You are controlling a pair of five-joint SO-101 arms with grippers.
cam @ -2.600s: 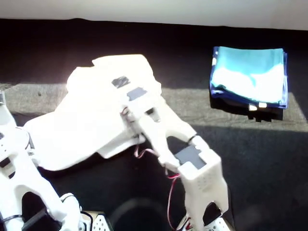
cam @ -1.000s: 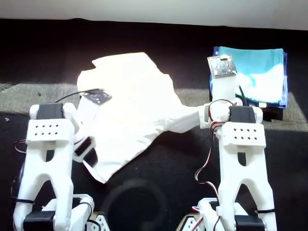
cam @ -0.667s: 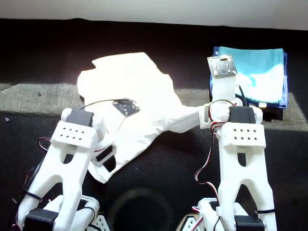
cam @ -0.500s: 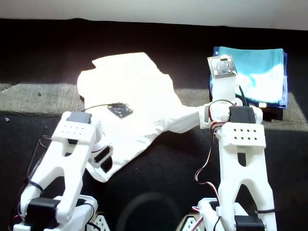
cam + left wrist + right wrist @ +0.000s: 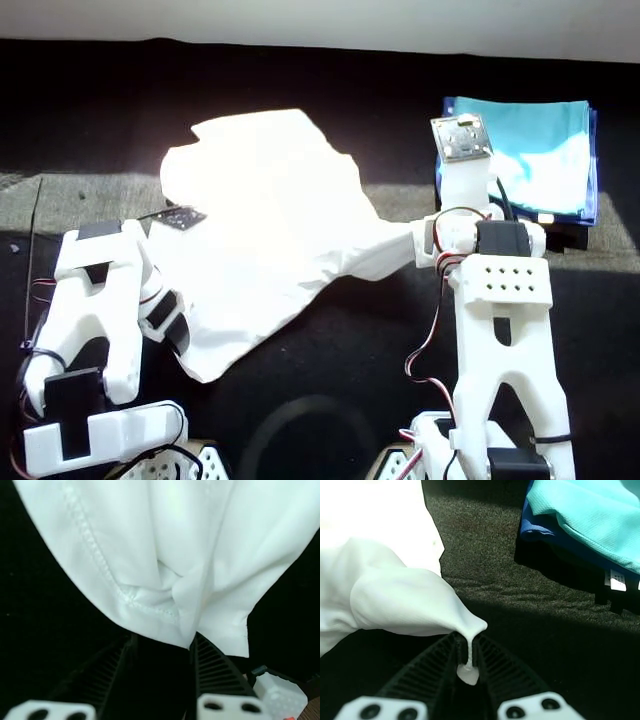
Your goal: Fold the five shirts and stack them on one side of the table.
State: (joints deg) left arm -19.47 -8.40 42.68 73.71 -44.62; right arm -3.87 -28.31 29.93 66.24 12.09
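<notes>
The shirt (image 5: 265, 215), white and unfolded, is spread in rumpled folds on the table (image 5: 580, 320), to the side of the stack (image 5: 520, 160) that faces the left arm (image 5: 100, 300), and is kept apart from it. The corner of the shirt nearest the stack is drawn out into a narrow point and is clamped in the right gripper (image 5: 467, 642), whose fingers are pressed tight together on the cloth, with a small nub of fabric seen between them below the pinch. That corner is held near the stack but is not touching it. The edge of the shirt farthest from the stack, a stitched hem bunched into soft folds, is met by the left gripper (image 5: 163, 637). Its fingers are set apart with a clear gap between them, and nothing is clamped. The hem is seen just at the fingertips and appears to touch one of them. The stack is made of folded shirts, with a cyan one on top and a blue one under it, and small white tags are shown at its edge toward the arms. The right arm (image 5: 500, 300) is stood just in front of the stack. A sunlit band is seen across the dark table, running from under the shirt to the stack.
</notes>
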